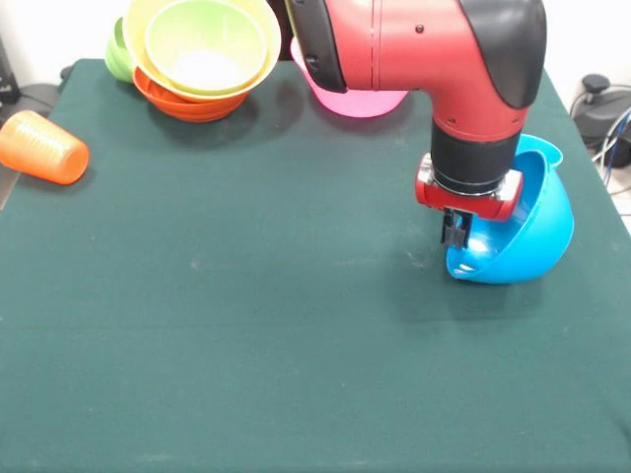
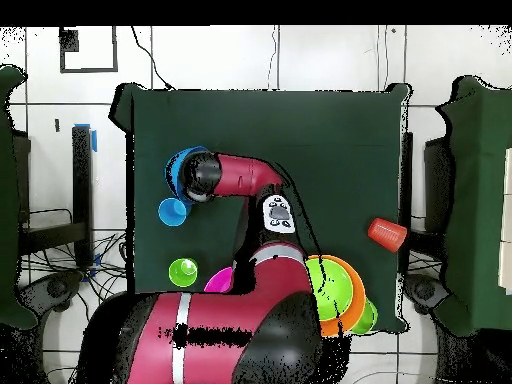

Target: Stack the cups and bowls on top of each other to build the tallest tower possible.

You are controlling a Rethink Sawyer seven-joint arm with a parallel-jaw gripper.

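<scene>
- Dark green cloth table point(image 1: 246, 325): we judge the step in hand to be picking up a bowl.
- Nested glossy bowls, the tower point(image 1: 202, 54), stand at eleven o'clock in the front view.
- Tilted blue plastic bowl point(image 1: 523, 232), at three o'clock, must next go there.
- Gripper point(image 1: 454, 232): fingers reach inside the bowl's rim; we cannot tell their grip.

Blue bowl point(image 1: 527, 232) tipped on side; orange cup point(image 1: 42, 147) lying, apparently apart.

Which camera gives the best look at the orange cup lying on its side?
The front view: the orange cup lies on its side at the table's edge, ribbed wall clear and unobstructed. The overhead view shows the same cup only as a small orange shape, without detail.
</scene>
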